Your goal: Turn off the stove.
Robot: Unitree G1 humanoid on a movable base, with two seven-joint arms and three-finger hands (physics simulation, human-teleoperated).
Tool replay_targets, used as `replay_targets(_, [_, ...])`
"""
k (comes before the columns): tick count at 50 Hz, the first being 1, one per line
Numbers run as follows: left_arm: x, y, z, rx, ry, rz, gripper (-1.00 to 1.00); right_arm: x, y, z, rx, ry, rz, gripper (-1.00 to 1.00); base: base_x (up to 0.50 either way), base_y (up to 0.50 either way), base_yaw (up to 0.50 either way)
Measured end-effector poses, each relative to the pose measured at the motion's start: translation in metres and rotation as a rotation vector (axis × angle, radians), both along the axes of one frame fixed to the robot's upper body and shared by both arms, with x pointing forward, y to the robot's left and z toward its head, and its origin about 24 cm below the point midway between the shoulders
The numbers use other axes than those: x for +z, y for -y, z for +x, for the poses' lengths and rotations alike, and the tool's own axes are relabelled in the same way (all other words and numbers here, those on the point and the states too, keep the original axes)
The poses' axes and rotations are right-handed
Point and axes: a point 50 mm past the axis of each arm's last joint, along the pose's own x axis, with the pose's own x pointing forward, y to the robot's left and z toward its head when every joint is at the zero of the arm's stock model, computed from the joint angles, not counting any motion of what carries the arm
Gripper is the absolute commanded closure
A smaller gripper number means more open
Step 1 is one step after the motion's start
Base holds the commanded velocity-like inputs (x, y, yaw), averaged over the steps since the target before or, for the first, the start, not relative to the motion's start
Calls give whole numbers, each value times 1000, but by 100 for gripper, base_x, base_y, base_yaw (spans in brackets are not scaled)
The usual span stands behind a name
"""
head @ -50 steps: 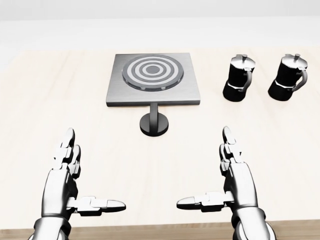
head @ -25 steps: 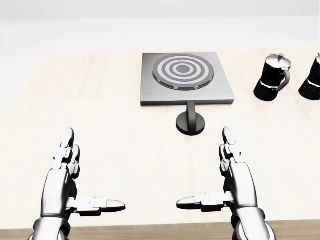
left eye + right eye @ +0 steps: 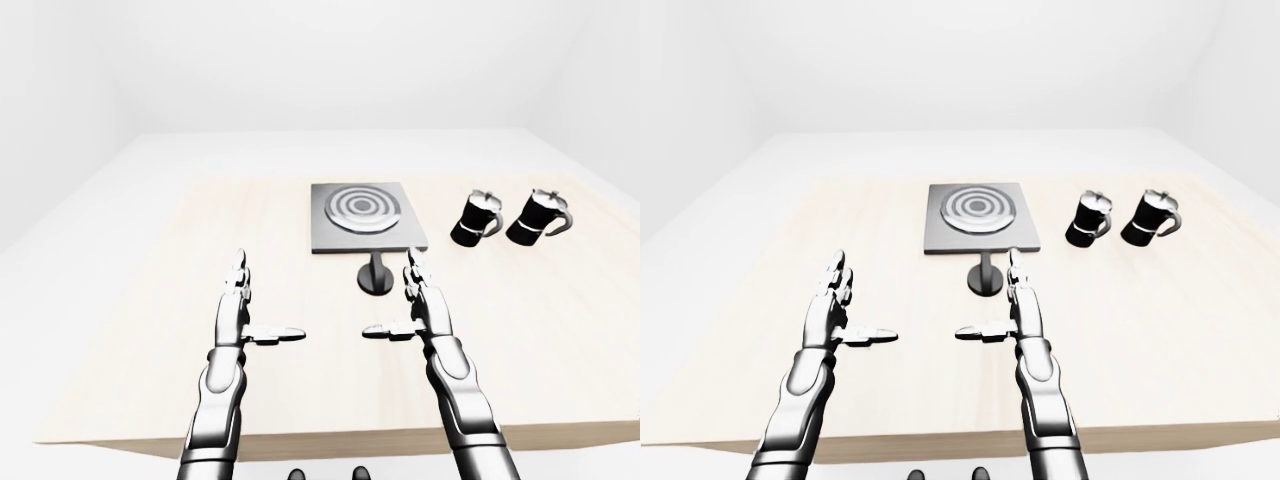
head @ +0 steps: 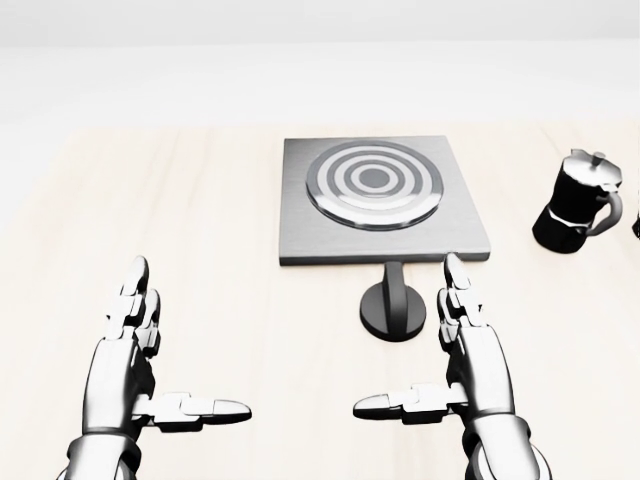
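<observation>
Two spread, empty hands, left hand and right hand, above the table, the right one right beside the stove knob.

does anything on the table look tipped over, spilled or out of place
Nothing stands out. The stove lies flat with its knob upright beside it, both moka pots stand upright, and each robot hand hovers open, touching nothing.

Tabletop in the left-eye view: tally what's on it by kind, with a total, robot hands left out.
Stove plate: 1
Stove knob on its round base: 1
Black moka pots: 2, one nearer the stove, one further right
Total: 4
</observation>
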Motion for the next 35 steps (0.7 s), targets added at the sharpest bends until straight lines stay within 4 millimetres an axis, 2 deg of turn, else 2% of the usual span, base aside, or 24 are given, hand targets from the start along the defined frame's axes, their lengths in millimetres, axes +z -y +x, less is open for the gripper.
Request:
replay_targets(26, [5, -4, 2, 33, 23, -28, -100, 0, 0, 1, 1, 4, -5, -100, 49, 0, 0])
replay_targets(35, [24, -31, 7, 249, 75, -115, -100, -1, 0, 1, -9, 0, -4, -100, 1, 0, 0])
